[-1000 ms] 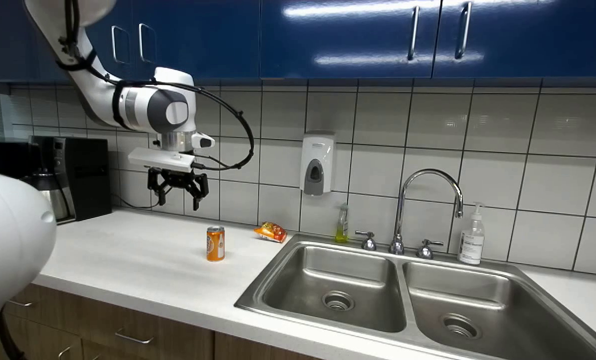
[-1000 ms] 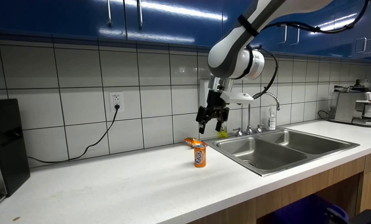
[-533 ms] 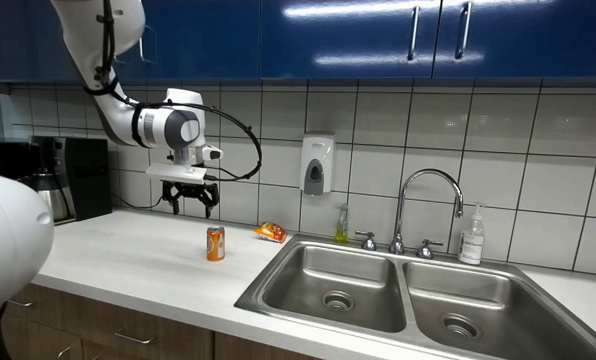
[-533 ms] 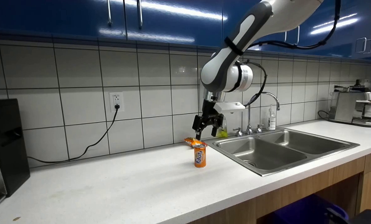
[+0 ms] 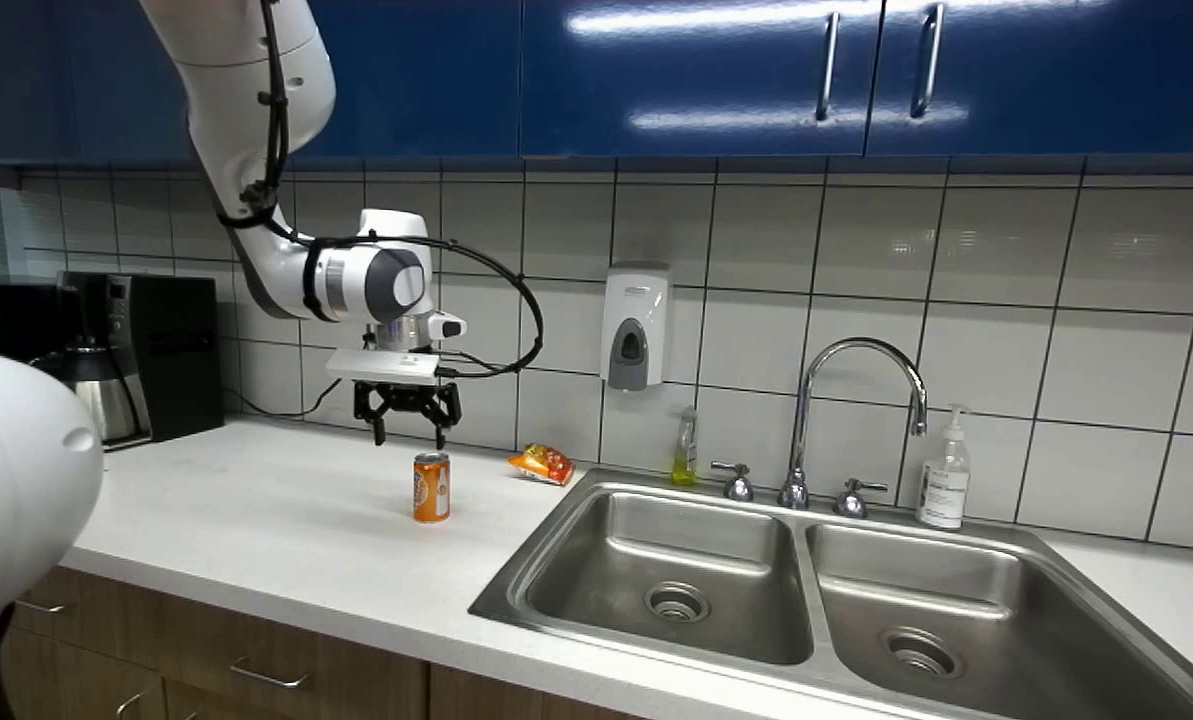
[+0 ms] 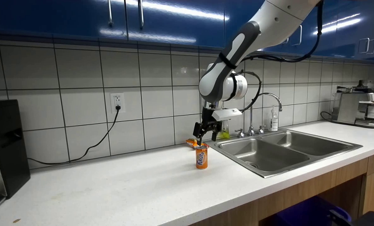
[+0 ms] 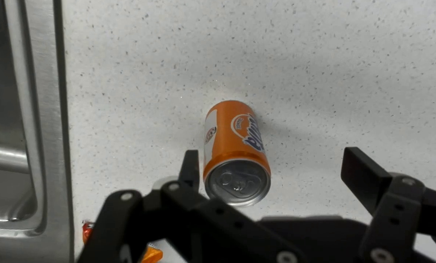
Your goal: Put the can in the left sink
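Observation:
The can (image 5: 431, 488) is a small orange cylinder with a silvery top. It stands upright on the counter beside the sink, also in an exterior view (image 6: 201, 158) and the wrist view (image 7: 236, 146). My gripper (image 5: 410, 442) is open and empty, pointing down just above the can's height; it also shows in an exterior view (image 6: 207, 141). In the wrist view the gripper (image 7: 270, 164) has the can top between its fingers, close to the left finger and far from the right. The left sink (image 5: 616, 585) is a steel basin right of the can; its edge shows in the wrist view (image 7: 6, 191).
An orange-red snack bag (image 5: 543, 464) lies near the wall behind the can. The faucet (image 5: 806, 420), a green soap bottle (image 5: 685, 450) and a pump bottle (image 5: 944, 485) stand behind the sink. The right basin (image 5: 996, 620) adjoins. A black machine (image 5: 171, 350) stands far left.
My gripper has come down toward the can, moving right in an exterior view and slightly left in an exterior view from elsewhere. It stays open. The can has not moved.

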